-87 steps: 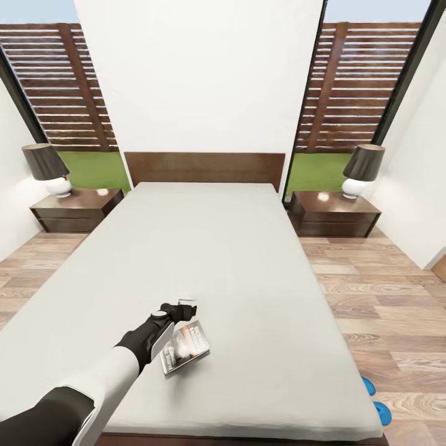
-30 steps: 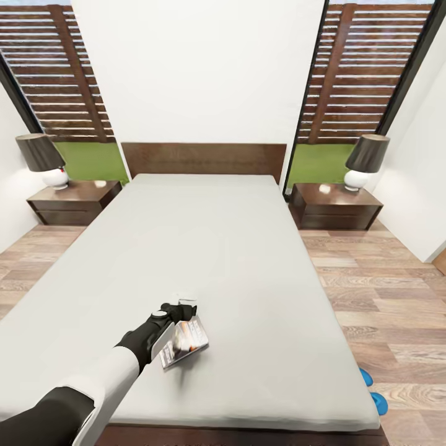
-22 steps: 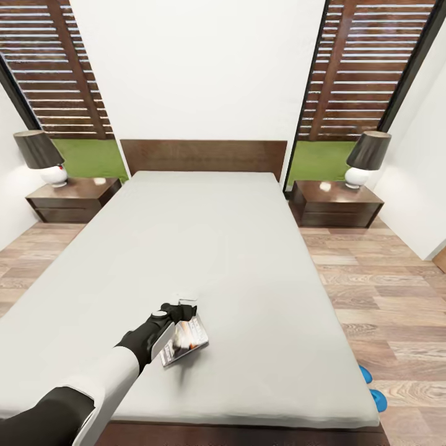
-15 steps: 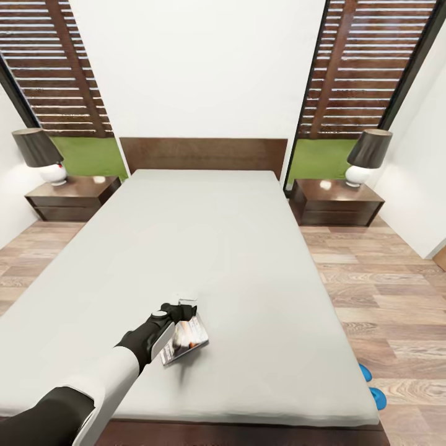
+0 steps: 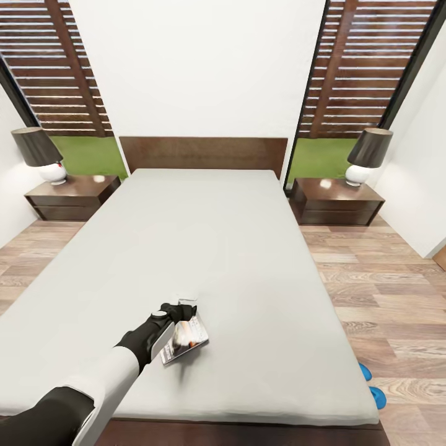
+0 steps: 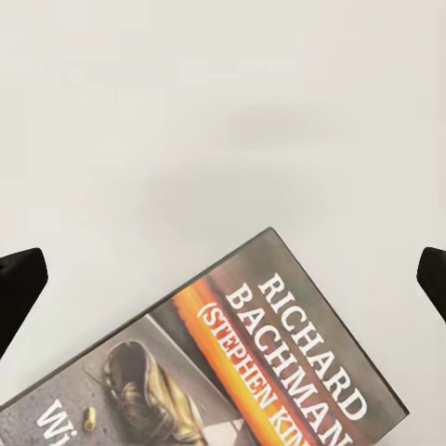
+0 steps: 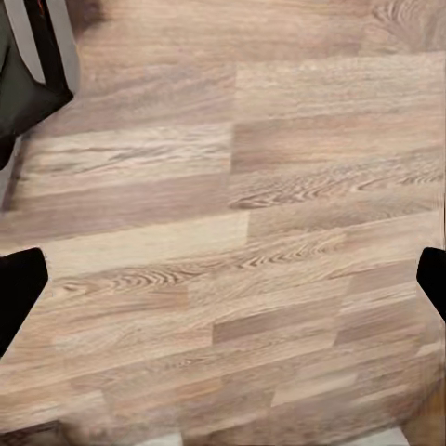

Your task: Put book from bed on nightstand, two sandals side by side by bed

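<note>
- Left pincer (image 5: pixel 186 308) spread wide above small dark paperback book (image 5: pixel 184 342), not clamping it
- Book flat on pale grey mattress of dark-framed bed (image 5: pixel 248 260), near foot end
- Right pincer (image 7: pixel 223 279) spread wide over light wood-plank floor (image 7: pixel 279 186)
- Two bright blue flip-flop sandals (image 5: pixel 371 385) on floor just beside bed's right corner

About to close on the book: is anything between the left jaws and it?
Nothing visible. In the left wrist view the book lies bare on the bed, fingertips apart at either side. The left gripper hovers right at it.
</note>
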`<state>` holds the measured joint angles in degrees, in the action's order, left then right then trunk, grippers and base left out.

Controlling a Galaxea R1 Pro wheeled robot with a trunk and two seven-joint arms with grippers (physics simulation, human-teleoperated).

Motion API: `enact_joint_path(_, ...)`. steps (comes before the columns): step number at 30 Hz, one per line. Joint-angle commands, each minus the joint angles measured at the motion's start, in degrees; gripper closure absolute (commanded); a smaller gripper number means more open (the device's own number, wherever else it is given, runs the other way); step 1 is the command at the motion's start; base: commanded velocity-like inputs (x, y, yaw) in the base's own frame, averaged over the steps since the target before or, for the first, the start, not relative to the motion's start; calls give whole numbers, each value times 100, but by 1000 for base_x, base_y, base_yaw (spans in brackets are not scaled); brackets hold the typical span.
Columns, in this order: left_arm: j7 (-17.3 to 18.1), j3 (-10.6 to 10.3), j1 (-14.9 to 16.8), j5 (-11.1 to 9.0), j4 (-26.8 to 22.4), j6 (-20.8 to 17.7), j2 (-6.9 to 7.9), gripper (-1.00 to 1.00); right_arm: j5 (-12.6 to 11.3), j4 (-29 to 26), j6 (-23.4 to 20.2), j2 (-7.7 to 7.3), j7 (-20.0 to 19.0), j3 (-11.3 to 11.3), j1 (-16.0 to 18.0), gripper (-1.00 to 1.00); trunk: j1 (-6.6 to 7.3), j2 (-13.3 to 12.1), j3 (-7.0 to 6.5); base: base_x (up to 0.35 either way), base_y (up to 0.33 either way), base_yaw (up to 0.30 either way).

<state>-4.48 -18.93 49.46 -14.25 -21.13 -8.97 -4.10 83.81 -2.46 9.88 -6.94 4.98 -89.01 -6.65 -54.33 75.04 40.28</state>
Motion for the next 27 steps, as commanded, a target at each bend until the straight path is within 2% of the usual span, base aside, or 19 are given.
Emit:
enact_joint_path(1,-45,-50,2,-60,-11,-26,4,-100,63,5,19,-1,25,-40,-167,-100,0,2,3,0,0,0)
enact_joint_path(3,-45,-50,2,-60,-12,-26,5,-100,70,3,17,1,33,-36,-456,-100,0,2,3,0,0,0)
enact_joint_path(4,-45,-50,2,-60,-12,-26,5,-100,70,3,17,1,33,-36,-456,-100,0,2,3,0,0,0)
enact_joint_path(7,-45,-53,2,-60,-13,-26,8,-100,82,1,10,7,61,-28,-838,-100,0,2,4,0,0,0)
enact_joint_path(8,-45,-53,2,-60,-13,-26,8,-100,82,1,10,7,61,-28,-838,-100,0,2,4,0,0,0)
enact_joint_path(10,-45,-55,2,-60,-14,-26,10,-100,89,1,-20,19,80,-25,-1047,-100,0,2,4,0,0,0)
enact_joint_path(15,-45,-57,2,-60,-14,-23,13,-100,95,0,-472,26,156,-21,-1423,-100,0,2,4,0,0,0)
enact_joint_path(19,-45,-58,2,-60,-14,-19,14,-100,97,0,-776,39,190,-20,-1575,-100,0,2,4,0,0,0)
enact_joint_path(27,-45,-55,2,-60,-14,-18,11,-100,102,15,-926,63,208,-20,-1654,-100,0,2,4,0,0,0)
